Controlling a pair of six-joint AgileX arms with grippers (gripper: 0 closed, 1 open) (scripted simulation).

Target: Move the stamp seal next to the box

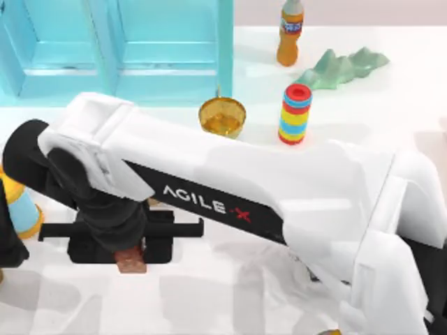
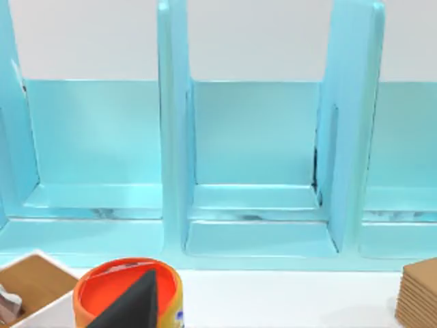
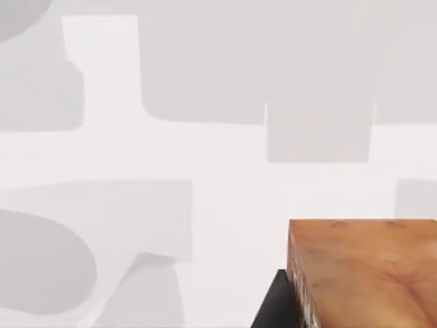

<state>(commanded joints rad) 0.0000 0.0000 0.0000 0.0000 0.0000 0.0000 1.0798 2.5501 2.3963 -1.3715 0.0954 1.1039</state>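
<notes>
Right arm reaches across the table from the 4 o'clock corner toward 8 o'clock, its white forearm covering much of the middle of the top view. Right gripper (image 1: pixel 130 259) sits low at the left side of the table (image 1: pixel 230 300), black body and crossbar seen from above.

Stamp seal (image 1: pixel 130 262) is at the gripper's tip, peeking out from under the black wrist at roughly 8 o'clock from table centre. Fingers are clamped on it: in the right wrist view the reddish-brown mottled block (image 3: pixel 365 273) fills the near corner with a black finger (image 3: pixel 276 304) pressed against its side. Its shadow lies apart from it on the white surface in that view, so it looks lifted off the table. Too little of the block is exposed to tell which way its long axis runs; the visible face looks squarish.

Left arm is parked at the far left edge, about 9 o'clock. Its wrist camera faces the light-blue cabinet (image 2: pixel 259 171), with an orange-topped container (image 2: pixel 119 287) close in front and a tan ribbed edge (image 2: pixel 420 294) at the side. Cannot tell whether the left gripper's fingers are apart or together.

Elsewhere: gold cup (image 1: pixel 222 116) at 12 o'clock, striped ring stack (image 1: pixel 295 114) at 1 o'clock, orange bottle (image 1: pixel 290 31) beyond it, green lump (image 1: pixel 342 68) further right.
</notes>
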